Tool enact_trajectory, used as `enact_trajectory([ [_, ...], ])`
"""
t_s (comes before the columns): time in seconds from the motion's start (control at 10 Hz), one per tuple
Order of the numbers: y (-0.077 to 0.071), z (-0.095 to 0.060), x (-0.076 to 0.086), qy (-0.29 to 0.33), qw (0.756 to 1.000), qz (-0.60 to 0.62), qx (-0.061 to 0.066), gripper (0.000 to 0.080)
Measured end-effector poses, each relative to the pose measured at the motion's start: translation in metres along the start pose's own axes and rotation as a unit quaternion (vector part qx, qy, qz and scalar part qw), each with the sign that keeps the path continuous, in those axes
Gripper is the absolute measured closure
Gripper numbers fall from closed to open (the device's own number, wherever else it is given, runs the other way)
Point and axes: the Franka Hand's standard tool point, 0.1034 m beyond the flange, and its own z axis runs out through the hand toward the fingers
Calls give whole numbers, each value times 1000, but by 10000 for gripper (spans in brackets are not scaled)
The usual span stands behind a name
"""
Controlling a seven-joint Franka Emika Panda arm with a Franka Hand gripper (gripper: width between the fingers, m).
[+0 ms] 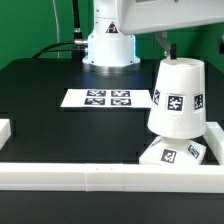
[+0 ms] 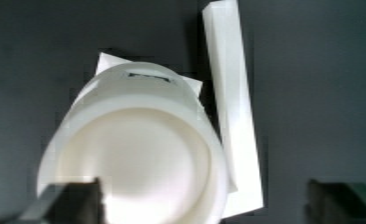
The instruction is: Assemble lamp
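In the exterior view, the white shade (image 1: pixel 177 96) stands in the right half of the frame. It is a tall cup turned upside down, wide at the bottom and narrow at the top. It has black-and-white square tags on its side. It sits on top of the flat square base (image 1: pixel 160 153), which also has tags on its edges. The base lies on the black surface (image 1: pixel 40 100), right next to the white rail (image 1: pixel 100 177) that runs along the bottom of the frame. I cannot see the bulb piece; the shade may cover it.

The marker board (image 1: pixel 109 98) lies flat in the middle of the frame, to the left of the shade and apart from it. Behind it, at the top, stands the round white foot of the robot arm (image 1: pixel 108 40). Part of the arm reaches across the top right corner, above the shade. I can see the jaws in this view.

In the wrist view, the camera looks down on the shade (image 2: pixel 135 140). Its round flat top fills the lower middle of the frame. A corner of the base (image 2: pixel 109 60) peeks out past it. The white rail (image 2: pixel 233 100) runs beside the shade as a long white strip. The two dark fingertips (image 2: pixel 70 200) of the gripper (image 2: pixel 212 205) show in the bottom corners. The jaws are spread wide, one over the shade's top and the other out to the right of it, and they hold nothing.
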Motion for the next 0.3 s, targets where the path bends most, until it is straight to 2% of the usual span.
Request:
enact_trajectory([
  [0.1,-2,-7,-5,-5,1000,5,-5,169],
  [0.2,-4,-14,-8,-6,1000,6,-11,112],
  [0.3,-8,-18,-9,-4,1000,8,-12,103],
])
